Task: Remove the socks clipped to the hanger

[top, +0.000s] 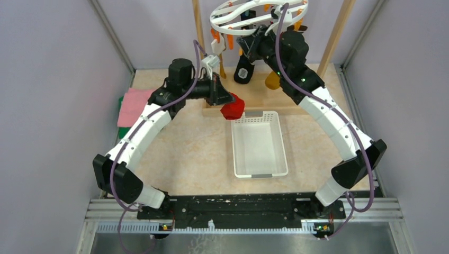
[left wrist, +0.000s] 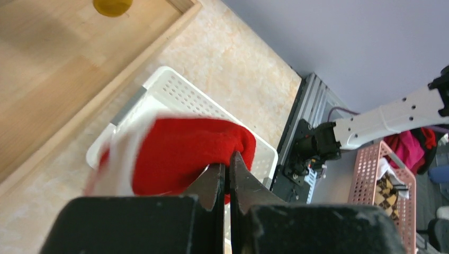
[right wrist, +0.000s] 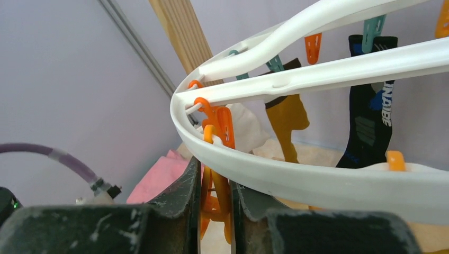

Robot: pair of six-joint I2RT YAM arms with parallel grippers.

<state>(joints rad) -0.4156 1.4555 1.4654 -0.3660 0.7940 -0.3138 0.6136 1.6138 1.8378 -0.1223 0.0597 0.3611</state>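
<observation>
The left pincer is pressed shut on a red sock, pinching a fold at the sock's lower edge. A white cuff blurs at the sock's 9 o'clock end. In the overhead view this pincer points toward 3 o'clock. The red sock bunches just beyond it, free of the hanger and above the 11 o'clock corner of a white basket. The basket stands near the middle of the table. Its slotted wall shows beneath the sock in the left wrist view.

The right pincer is raised to the hanger. Its jaws stand narrow, one against each side of an orange clip that dangles from the 9 o'clock end of the white ring. Just behind that clip hangs a white sock. Toward 2 o'clock a mustard sock hangs under the wavy crossbar. Farther toward 3 o'clock, a black sock with blue and grey patches hangs from a teal clip.

Seen from above, the hanger sits at the table's 12 o'clock, between the posts of a wooden frame. The right pincer is tucked under the ring. The black sock and the mustard sock dangle below it, over the frame's base. A folded pink cloth lies at the table's 9 o'clock edge, beside the left arm.
</observation>
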